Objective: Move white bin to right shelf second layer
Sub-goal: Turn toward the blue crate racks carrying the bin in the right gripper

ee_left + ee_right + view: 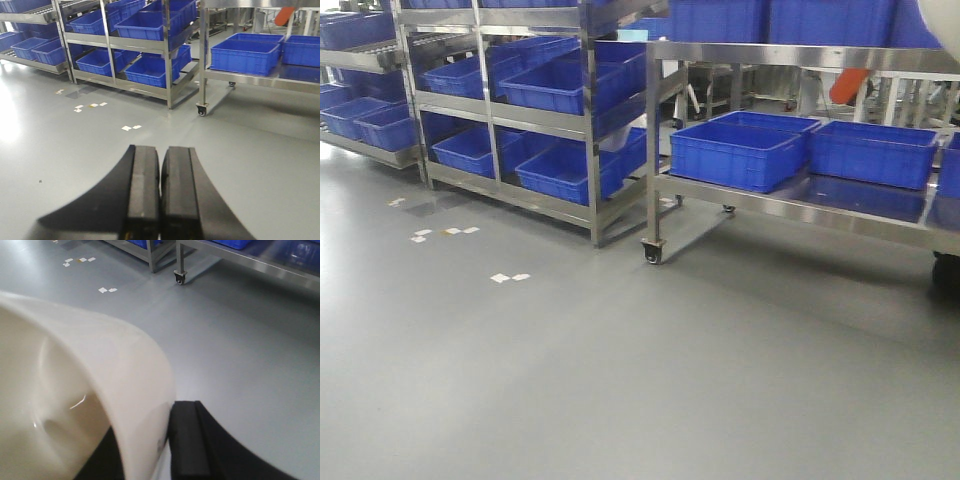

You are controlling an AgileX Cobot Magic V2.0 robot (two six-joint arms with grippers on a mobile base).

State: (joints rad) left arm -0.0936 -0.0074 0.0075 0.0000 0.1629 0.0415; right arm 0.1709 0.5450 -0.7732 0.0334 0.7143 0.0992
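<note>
Holding the white bin (75, 390) clear of the floor (250, 340), the right hand (145, 432) is clamping its wall while the left hand (161, 155) is hanging closed and empty; likely best: keeping the rim level and approaching the right shelf (588, 120) squarely.

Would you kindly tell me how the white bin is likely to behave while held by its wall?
The white bin shows nothing inside, so it is probably light. Its glossy, smooth wall may slip in the right pincer, which grips one side only. Held there, it would likely tilt or sway; the thin wall might flex.
</note>
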